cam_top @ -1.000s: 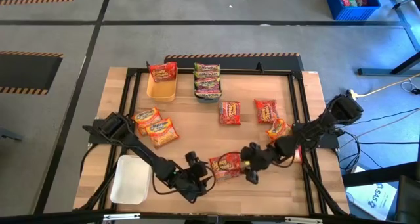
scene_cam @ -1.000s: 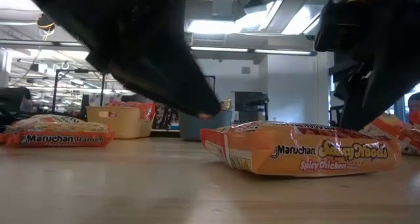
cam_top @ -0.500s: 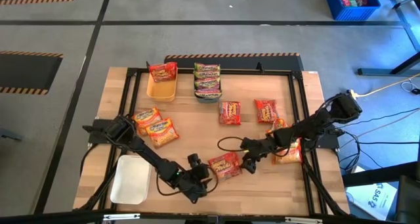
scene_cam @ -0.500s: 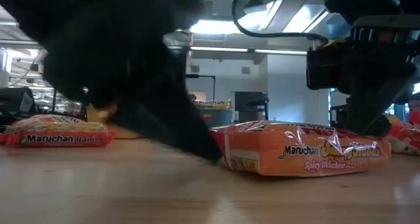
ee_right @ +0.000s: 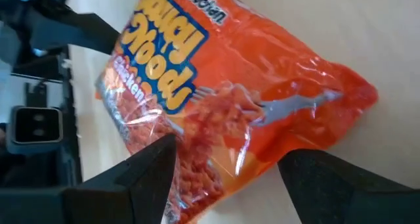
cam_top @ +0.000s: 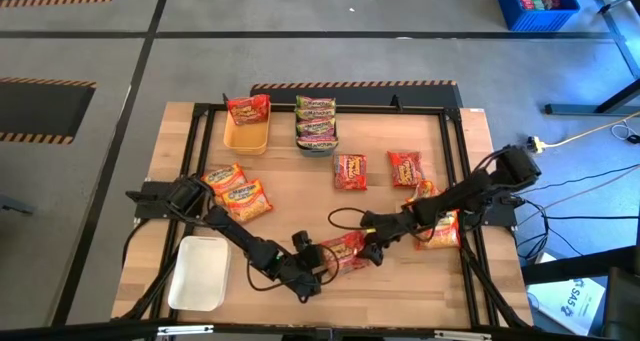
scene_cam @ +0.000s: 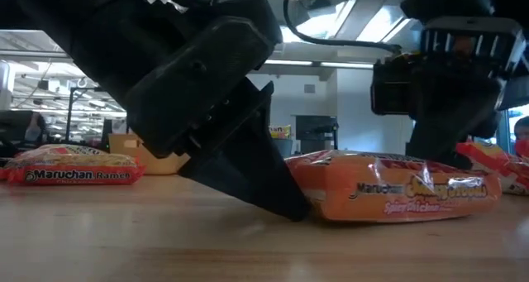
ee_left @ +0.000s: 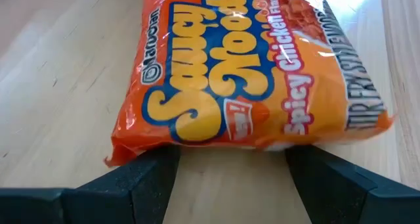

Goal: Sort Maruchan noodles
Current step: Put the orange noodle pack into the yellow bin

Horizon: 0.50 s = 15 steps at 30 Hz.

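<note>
Flanking 1 orange Maruchan packet (cam_top: pixel 343 252) near the front middle of the table (cam_top: pixel 400 281), both arms were at work on the same pick. The left gripper (cam_top: pixel 318 264) lay low on the wood with its fingers (ee_left: pixel 141 175) spread wide, their tips level with the packet's near short edge and the packet lying flat between and just past them, not yet pinched. The right gripper (cam_top: pixel 372 251) sat at the packet's opposite end, its fingers (ee_right: pixel 147 168) also apart and poised over the wrapper without closing on it; whether they pressed the plastic could not be told. By my reading, the step in hand was the approach to a grasp on this spicy chicken packet, with neither arm holding anything. Elsewhere, 1 red packet (cam_top: pixel 248 108) stood in the yellow tray (cam_top: pixel 245 138), green-edged packets (cam_top: pixel 316 119) were stacked in the blue-grey tray (cam_top: pixel 318 146), the white tray (cam_top: pixel 200 273) held nothing visible, and loose packets lay around, including 2 orange ones (cam_top: pixel 236 189) by the left arm's base. The next move probably called for the left fingers to slide further along the packet's sides and close, while the right gripper steadied or cleared away, since the slick, crinkly wrapper looked liable to skid ahead of a push.
</note>
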### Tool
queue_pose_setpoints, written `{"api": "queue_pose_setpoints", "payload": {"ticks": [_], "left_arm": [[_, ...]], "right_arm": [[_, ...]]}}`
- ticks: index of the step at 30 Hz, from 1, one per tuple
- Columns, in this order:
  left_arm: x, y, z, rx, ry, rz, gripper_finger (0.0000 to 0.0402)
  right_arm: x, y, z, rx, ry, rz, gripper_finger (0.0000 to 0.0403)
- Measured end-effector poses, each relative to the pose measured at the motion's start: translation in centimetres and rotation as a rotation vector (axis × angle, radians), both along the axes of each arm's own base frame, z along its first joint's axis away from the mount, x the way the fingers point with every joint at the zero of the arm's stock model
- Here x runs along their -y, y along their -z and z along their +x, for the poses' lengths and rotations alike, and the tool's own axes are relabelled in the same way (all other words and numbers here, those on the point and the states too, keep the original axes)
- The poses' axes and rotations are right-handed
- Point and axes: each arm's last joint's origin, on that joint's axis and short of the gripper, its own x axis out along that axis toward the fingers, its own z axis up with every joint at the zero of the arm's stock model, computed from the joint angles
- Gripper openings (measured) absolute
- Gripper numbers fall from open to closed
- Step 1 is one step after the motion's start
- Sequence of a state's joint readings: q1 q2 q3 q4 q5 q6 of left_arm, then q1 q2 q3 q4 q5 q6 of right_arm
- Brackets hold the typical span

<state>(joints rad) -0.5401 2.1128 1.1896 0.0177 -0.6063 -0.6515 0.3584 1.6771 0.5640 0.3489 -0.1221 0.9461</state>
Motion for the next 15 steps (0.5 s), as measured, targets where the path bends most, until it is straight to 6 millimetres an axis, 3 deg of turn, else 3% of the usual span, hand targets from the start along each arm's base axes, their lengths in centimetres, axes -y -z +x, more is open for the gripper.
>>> {"api": "queue_pose_setpoints", "payload": {"ticks": [9,15], "left_arm": [[-0.4,0.0,0.2,-0.008,0.004,0.0,0.0277],[-0.3,0.0,0.3,0.0,0.032,0.017,0.0277]], "right_arm": [[-0.4,-0.2,0.8,0.133,-0.045,0.039,0.0264],[-0.7,-1.4,1.5,0.284,-0.081,0.049,0.0264]]}}
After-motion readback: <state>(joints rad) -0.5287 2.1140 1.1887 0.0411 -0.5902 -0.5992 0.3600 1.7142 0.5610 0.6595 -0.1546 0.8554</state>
